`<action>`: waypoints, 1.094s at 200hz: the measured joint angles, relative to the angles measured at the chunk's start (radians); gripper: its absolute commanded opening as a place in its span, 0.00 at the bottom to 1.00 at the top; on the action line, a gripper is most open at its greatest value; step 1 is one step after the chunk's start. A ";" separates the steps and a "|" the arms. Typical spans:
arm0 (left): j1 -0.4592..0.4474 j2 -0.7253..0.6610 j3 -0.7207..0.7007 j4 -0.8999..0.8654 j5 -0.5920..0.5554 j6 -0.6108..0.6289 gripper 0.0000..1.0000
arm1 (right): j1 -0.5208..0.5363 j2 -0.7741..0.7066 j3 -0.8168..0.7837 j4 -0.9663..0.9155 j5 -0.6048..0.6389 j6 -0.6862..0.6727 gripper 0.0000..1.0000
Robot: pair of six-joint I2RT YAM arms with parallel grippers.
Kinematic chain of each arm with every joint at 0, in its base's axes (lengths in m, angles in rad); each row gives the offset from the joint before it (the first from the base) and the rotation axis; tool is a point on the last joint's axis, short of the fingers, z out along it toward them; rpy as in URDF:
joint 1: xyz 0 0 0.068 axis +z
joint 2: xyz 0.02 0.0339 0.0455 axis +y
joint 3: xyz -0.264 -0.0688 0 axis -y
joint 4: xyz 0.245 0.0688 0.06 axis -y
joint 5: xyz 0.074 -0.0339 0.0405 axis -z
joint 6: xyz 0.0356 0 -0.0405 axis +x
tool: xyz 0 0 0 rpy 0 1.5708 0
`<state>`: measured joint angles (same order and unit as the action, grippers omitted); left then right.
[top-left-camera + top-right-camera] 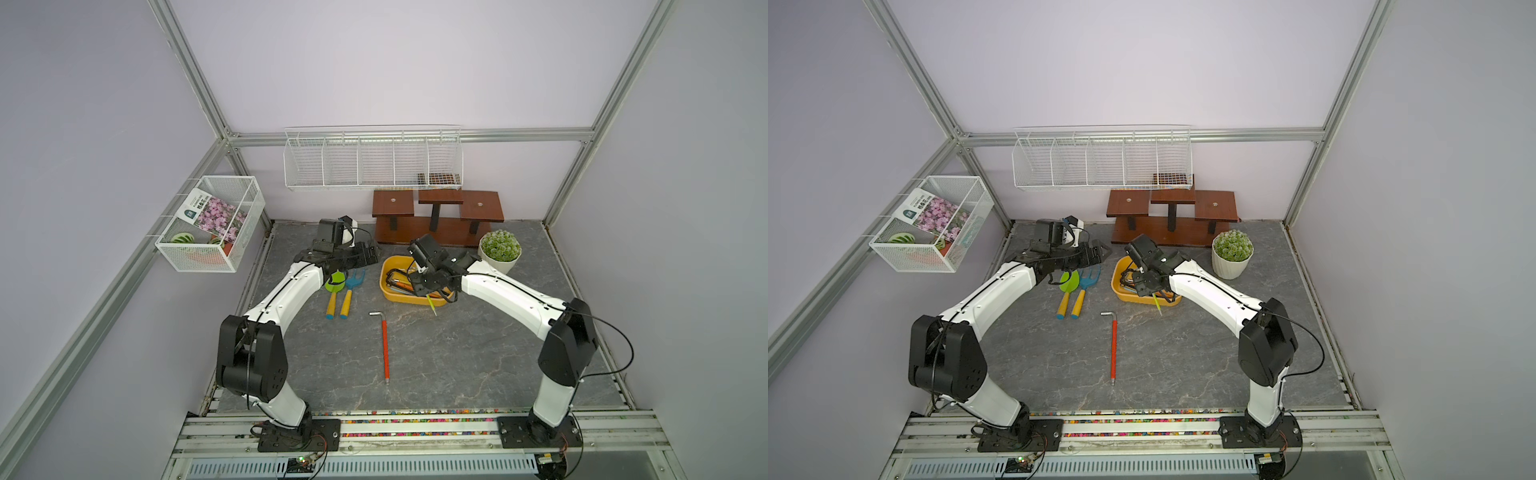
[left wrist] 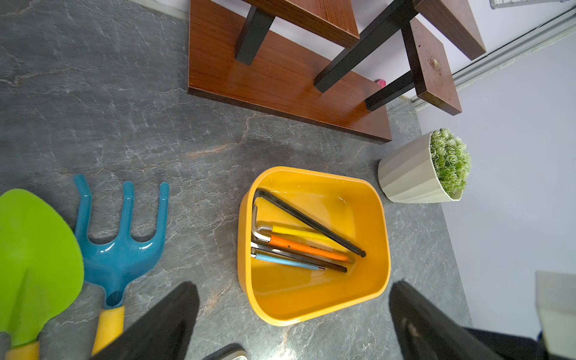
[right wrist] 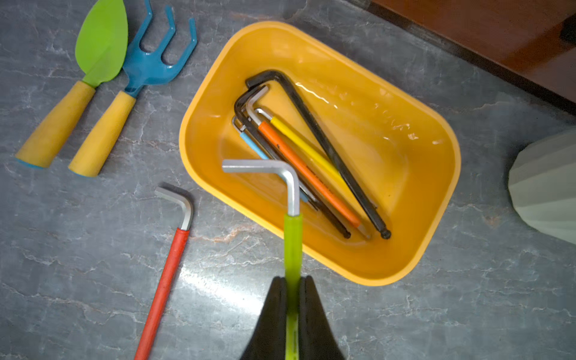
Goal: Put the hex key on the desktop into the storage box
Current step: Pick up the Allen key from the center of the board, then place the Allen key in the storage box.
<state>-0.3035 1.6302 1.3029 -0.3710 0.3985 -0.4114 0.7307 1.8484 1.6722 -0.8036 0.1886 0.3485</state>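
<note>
The right claw (image 3: 293, 280) is clamped tight on a hex key with a lime-green sleeve and a bare silver bend (image 3: 293, 237). In the right wrist view the green shaft crosses the rim of the shallow yellow plastic storage box (image 3: 430, 174), and the silver elbow hangs over the inside. I cannot tell whether the key touches the box.

Several hex keys lie bundled in the box: a long black one (image 3: 327, 146), a yellow-sleeved one (image 3: 299, 137), an orange-sleeved one (image 3: 308, 174) and a pale blue one (image 3: 252, 146). Their bent ends are gathered at one end of the box.

Out on the dark grey marble-patterned bench (image 1: 457, 365) lies a long hex key with a red sleeve (image 1: 385, 349). It is flat on the surface in front of the box and apart from it, with its short silver bend at the end nearer the box.

The left claw (image 2: 293, 285) hangs with its two black fingers (image 2: 162, 321) spread wide and nothing between them. It is at the back of the bench on the robot's left of the box.

Just beside it lie a bright green plastic trowel (image 1: 336, 282) and a teal three-pronged hand rake (image 1: 355, 280), side by side, both with yellow handles.

Behind the box stands a brown wooden stepped stand (image 1: 436, 216). A white ribbed pot of green succulents (image 1: 498, 249) sits near the box's far right corner.
</note>
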 measured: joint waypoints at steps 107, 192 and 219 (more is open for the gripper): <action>0.022 0.007 0.000 0.000 0.026 -0.025 1.00 | -0.103 0.339 0.326 -0.039 -0.030 -0.174 0.00; 0.022 0.008 0.000 0.000 0.026 -0.025 1.00 | -0.143 0.439 0.362 -0.037 -0.102 -0.191 0.00; 0.022 0.008 0.000 0.000 0.026 -0.025 1.00 | -0.144 0.455 0.363 -0.038 -0.130 -0.188 0.05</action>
<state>-0.2813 1.6386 1.3029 -0.3706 0.4244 -0.4366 0.5865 2.3039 2.0350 -0.8417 0.0589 0.1608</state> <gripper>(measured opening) 0.999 0.096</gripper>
